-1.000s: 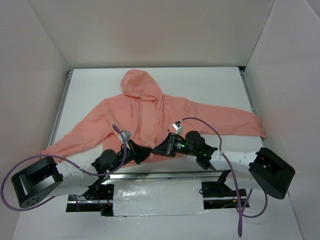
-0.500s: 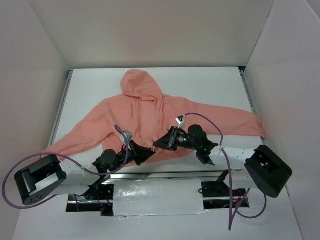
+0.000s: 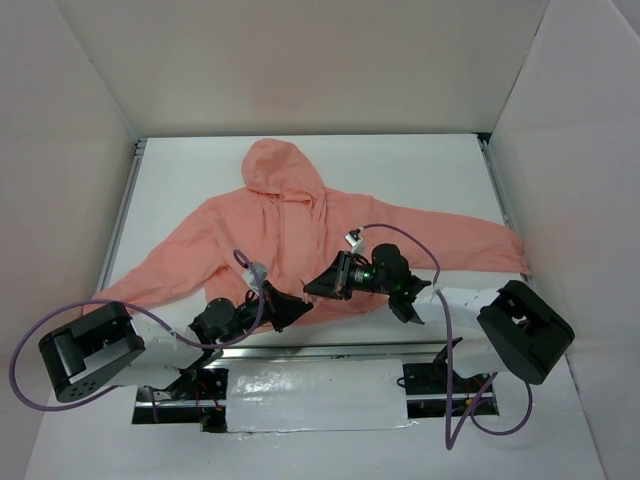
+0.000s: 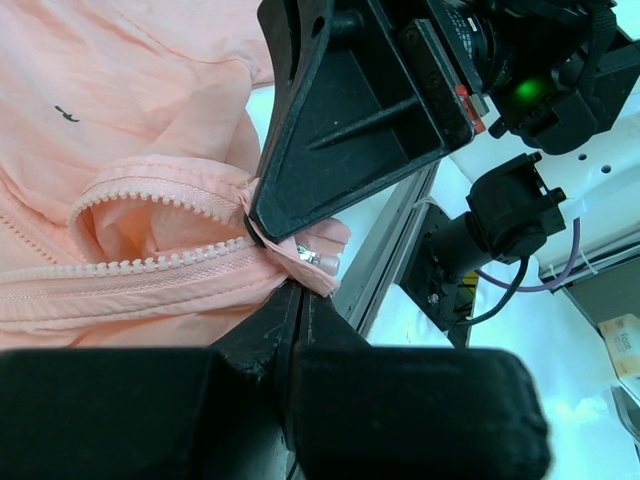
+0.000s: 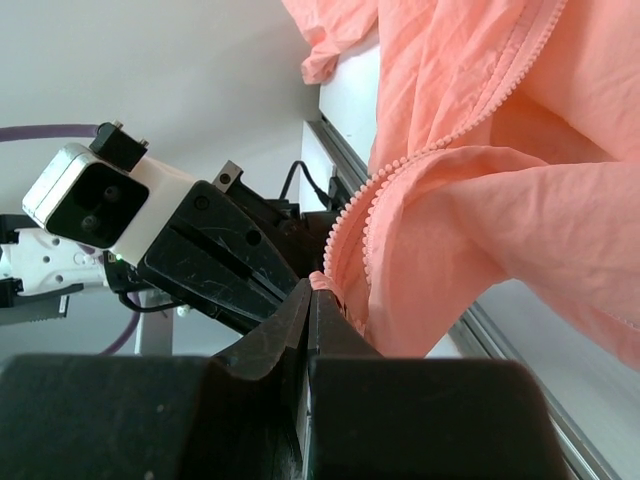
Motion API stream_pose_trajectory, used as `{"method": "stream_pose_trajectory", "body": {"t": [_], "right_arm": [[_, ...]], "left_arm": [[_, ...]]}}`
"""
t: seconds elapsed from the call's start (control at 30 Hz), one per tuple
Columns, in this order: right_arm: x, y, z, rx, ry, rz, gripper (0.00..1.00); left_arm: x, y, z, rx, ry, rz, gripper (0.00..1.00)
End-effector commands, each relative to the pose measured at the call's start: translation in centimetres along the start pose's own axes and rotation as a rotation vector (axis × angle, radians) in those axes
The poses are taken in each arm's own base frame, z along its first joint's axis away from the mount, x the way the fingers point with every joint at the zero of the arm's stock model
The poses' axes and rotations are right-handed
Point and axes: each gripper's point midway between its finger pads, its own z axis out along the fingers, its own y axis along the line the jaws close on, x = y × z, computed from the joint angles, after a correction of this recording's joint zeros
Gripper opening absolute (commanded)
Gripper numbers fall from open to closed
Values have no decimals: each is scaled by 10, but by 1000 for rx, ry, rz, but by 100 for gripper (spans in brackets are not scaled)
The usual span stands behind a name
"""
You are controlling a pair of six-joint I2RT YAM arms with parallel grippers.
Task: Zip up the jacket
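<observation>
The jacket (image 3: 290,230) lies flat and face up on the table (image 3: 420,165). Its hood points to the table's far edge, its sleeves are spread toward the table's left and right sides, and its bottom hem lies along the table's near edge.

The zipper (image 4: 150,265) is open at the hem: the two rows of teeth run apart. A small silvery zipper part (image 4: 318,262) sits on the hem corner.

Left gripper (image 4: 296,290): jaws closed, pinching the jacket's hem corner at the middle of the table's near edge.

Right gripper (image 5: 309,288): jaws closed, pinching the jacket's front edge at the bottom of the teeth. Its tip sits just beside the left gripper's, a little farther from the table's near edge.
</observation>
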Motion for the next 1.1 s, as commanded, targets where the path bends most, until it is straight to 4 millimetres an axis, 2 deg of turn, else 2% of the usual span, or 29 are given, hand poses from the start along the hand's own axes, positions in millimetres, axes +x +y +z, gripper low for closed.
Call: {"method": "stream_pose_trajectory", "body": {"t": [0.0,0.1,0.2,0.3,0.43,0.47,0.57,0.63,0.67,0.77,1.07], "right_arm": [[-36,29,-3,-75,-150,-78,0],[-43,23,-6,-38,-196,-76,0],[-44,34,-10,-73,-206,-114,0],[-34,40,-14,-115,-167,-132,0],[-17,33,-22,-149,-127,-149,0],[-11,27,-25,-151,-116,-150,0],[4,35,-31,-243,-82,-206,0],[14,34,-31,-271,-40,-221,0],[15,42,-35,-322,-44,-245,0],[19,49,-34,-368,-24,-258,0],[18,55,-31,-420,-26,-327,0]], "left_arm": [[29,-10,-23,100,95,29,0],[30,-14,-22,122,101,32,0],[31,-9,-20,94,101,20,0],[29,4,-19,17,89,4,0],[24,18,-18,-69,68,-3,0],[23,20,-19,-83,63,-6,0],[21,26,-22,-119,45,-16,0],[20,25,-23,-117,41,-18,0],[20,25,-23,-117,42,-25,0],[19,24,-22,-116,41,-28,0],[22,21,-22,-95,51,-22,0]]}}
